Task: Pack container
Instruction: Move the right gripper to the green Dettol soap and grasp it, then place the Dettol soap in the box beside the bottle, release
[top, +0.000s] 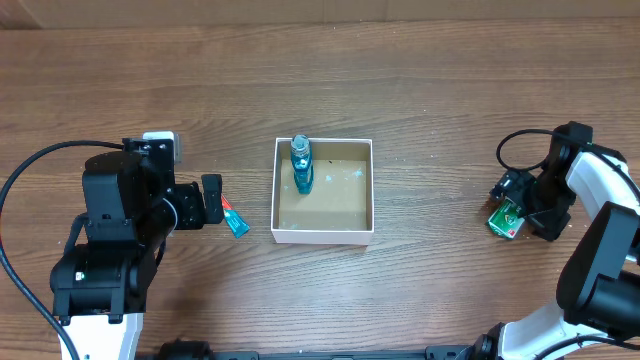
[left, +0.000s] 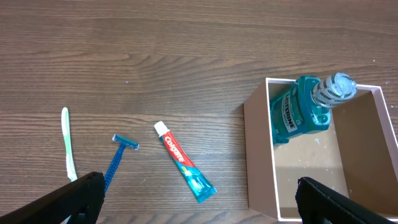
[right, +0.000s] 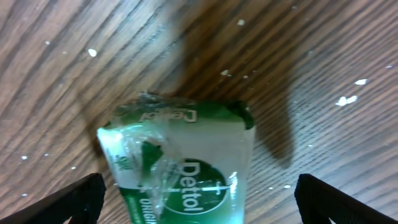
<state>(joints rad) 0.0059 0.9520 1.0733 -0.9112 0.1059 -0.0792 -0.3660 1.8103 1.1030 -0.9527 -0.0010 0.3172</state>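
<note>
The container, a white-walled square box with a brown floor, sits mid-table. A blue mouthwash bottle lies in its far left corner. The box and bottle also show in the left wrist view. My left gripper is open and empty, hovering left of the box over a toothpaste tube. Below its fingers lies the tube. My right gripper is open at the far right, its fingers straddling a green Dettol soap bar, which lies on the table.
A blue razor and a white-green toothbrush lie on the wood left of the toothpaste. In the overhead view my left arm hides both. Black cables trail from both arms at the table's left and right sides.
</note>
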